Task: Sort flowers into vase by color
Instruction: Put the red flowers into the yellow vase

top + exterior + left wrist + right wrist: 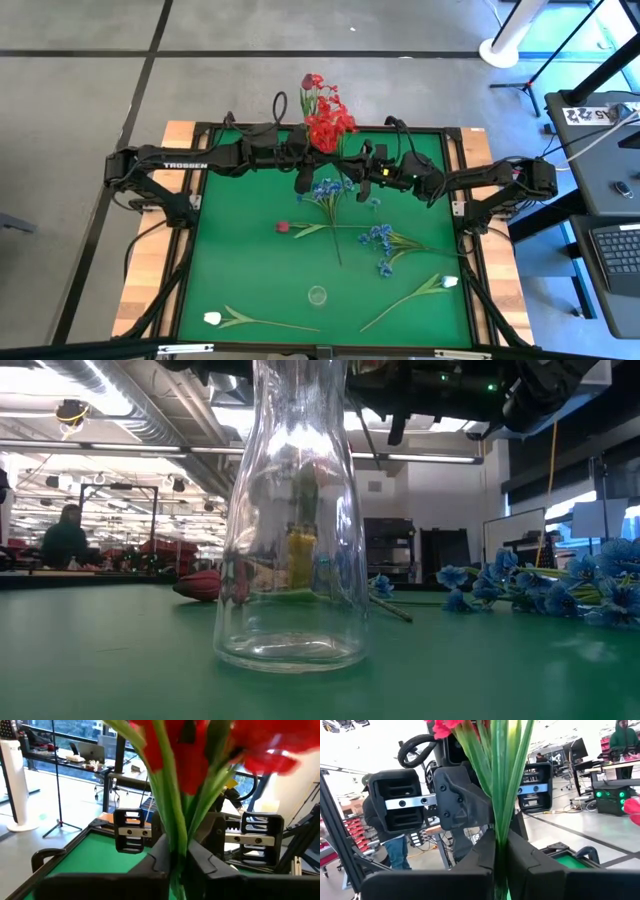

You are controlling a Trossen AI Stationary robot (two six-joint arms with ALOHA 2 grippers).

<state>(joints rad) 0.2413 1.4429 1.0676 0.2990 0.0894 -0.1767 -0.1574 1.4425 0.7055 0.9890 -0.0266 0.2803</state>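
While our left gripper (pixel 177 862) and right gripper (pixel 501 855) face each other up in the air, both pinch the green stems of the red flowers (pixel 328 122). Under them on the soft green table (pixel 250 260) lie fuzzy blue flowers (pixel 328 190), more blue flowers (pixel 379 240), a dark rosebud (pixel 283 227) and two white tulips (pixel 212 318). A round, see-through glass vase (pixel 292 530) stands nearer the table's front.

A bunch of red sprays (pixel 328 118) stood at the top centre, its green stems (pixel 172 815) pinched upright. Blue sprays (pixel 330 190) lay mid-frame and right of centre (pixel 380 240). A dark red rosebud (pixel 283 227) lay centre-left. Two white tulips (pixel 213 318) (pixel 449 282) lay along the bottom.
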